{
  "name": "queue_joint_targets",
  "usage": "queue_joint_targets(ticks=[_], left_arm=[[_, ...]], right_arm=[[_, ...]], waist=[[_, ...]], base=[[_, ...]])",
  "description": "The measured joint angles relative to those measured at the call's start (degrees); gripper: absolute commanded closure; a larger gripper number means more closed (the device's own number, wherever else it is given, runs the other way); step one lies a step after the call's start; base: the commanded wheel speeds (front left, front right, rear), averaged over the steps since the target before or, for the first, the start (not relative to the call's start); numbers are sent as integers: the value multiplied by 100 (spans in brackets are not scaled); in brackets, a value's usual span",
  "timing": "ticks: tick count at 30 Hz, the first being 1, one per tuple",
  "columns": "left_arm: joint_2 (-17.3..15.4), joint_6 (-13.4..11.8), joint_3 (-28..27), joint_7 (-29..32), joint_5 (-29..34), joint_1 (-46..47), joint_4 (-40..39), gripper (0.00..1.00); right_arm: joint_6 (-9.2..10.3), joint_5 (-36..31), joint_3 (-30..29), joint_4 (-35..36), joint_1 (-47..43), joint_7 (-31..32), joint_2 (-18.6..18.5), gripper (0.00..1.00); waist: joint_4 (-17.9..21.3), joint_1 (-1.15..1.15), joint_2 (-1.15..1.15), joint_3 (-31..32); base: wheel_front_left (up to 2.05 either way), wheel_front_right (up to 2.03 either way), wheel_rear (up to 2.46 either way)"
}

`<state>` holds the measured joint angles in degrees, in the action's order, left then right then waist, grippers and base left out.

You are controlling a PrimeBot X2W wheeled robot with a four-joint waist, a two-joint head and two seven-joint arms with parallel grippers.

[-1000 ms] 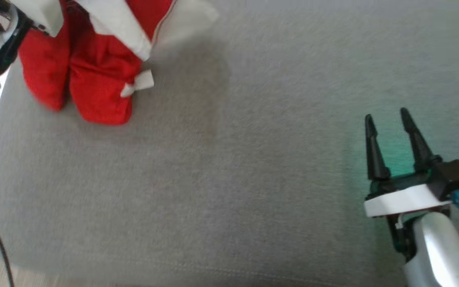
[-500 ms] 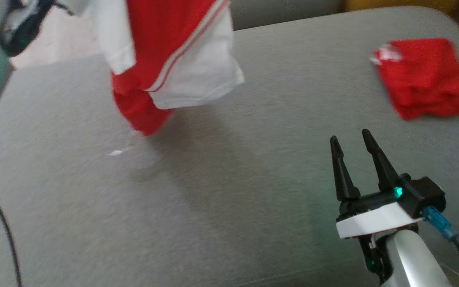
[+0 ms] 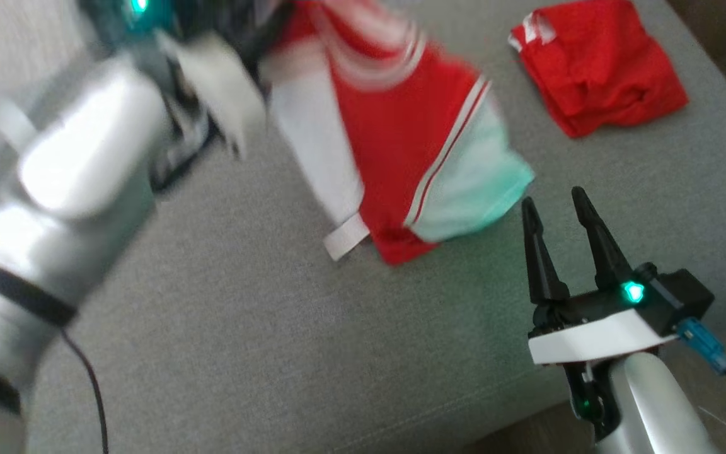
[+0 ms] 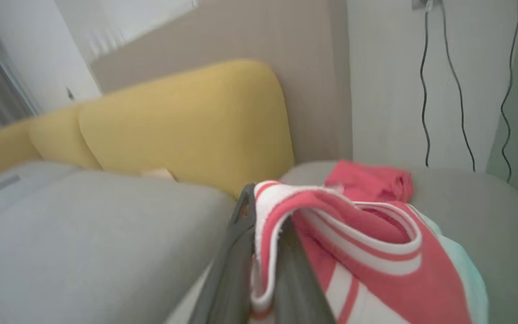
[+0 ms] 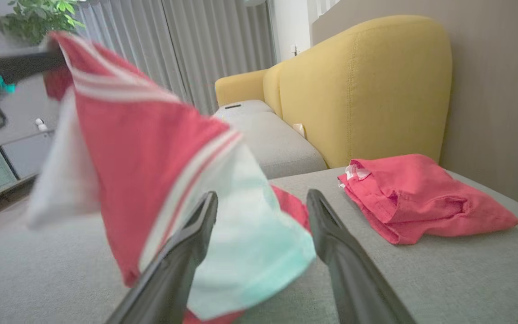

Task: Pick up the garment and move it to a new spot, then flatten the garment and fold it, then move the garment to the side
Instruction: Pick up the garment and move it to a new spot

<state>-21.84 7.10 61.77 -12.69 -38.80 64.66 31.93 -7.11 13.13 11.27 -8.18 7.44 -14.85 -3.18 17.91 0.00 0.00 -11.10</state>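
While the left pincer [image 4: 261, 211] is clamped tight on the striped collar edge of a red and white shirt [image 3: 401, 139], the cloth hangs from it over a grey sofa seat [image 3: 262, 353]. From the head, the shirt drapes down from the top, blurred near the grip. Its lower end, a red hem with a pale sleeve and a small white tab, rests on the seat near the middle. The silvery left forearm [image 3: 73, 164] crosses the left part of that view.

At the lower right, the right pincer [image 3: 552, 198] stands wide open with nothing in it, its two dark fingers pointing toward the sleeve. The tips are just beside the cloth, and I cannot tell whether they touch it. From the right wrist, the pale sleeve shows between and beyond the spread fingers, and the red body rises to the upper left.

Loosely folded, a second red garment [image 3: 596, 63] lies at the far right of the seat, well apart from the held shirt. Behind the seat stands a yellow backrest [image 5: 362, 90], with grey curtains [image 5: 205, 45] and a leafy plant [image 5: 29, 15] farther back. In the left wrist view dark cables [image 4: 425, 90] hang down the wall, and a thin black cord [image 3: 92, 391] trails at the lower left of the head view.
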Motion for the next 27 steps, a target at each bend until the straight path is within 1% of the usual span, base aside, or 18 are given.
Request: queue_joint_targets(ticks=[6,7,8,9,10,13,15,16,20,24,27], left_arm=[[120,-2,104,-132,-119,-1082,713,100],[140,-19,86,-158,-118,-1220,813,100],[165,-87,29,-158,-97,-1347,878,100],[213,-144,-113,-158,-76,-1469,870,89],[245,-213,-305,-159,-67,-1586,821,0],[327,-494,-964,-159,200,-1928,411,0],[417,-772,-1472,-162,444,-2277,26,0],[417,-772,-1472,-162,444,-2277,26,0],[597,-1107,-2253,-178,859,-3383,-550,0],[900,-1258,-3058,-177,1016,-4783,-1053,0],[1143,-1267,-3664,-176,1278,-5512,-1437,0]], right_arm=[[0,31,111,25,69,0,8,0],[0,31,113,25,70,0,9,0],[0,31,116,24,70,0,10,0],[0,18,109,20,70,0,10,0],[0,-9,102,19,70,0,12,0],[0,-46,73,-32,68,0,19,0],[0,-87,18,-83,36,0,20,0],[0,-87,18,-83,36,0,20,0],[0,-156,-73,-213,-242,0,21,0],[0,-164,-136,-316,-688,0,24,0],[0,-164,-236,-378,-890,3,27,0]], waist=[[-88,0,0,-356],[-127,0,0,-375],[-171,0,0,-386],[-216,0,0,-390],[-263,0,0,-386],[-402,0,0,-299],[-483,0,0,-160],[-483,0,0,-160],[-672,0,0,229],[-929,0,0,657],[-1203,0,0,885]], base=[[0,0,0],[0,0,0],[0,0,0],[0,0,0],[0,0,0],[0,0,0],[0,0,0],[0,0,0],[0,0,0],[0,0,0],[0,0,0]])
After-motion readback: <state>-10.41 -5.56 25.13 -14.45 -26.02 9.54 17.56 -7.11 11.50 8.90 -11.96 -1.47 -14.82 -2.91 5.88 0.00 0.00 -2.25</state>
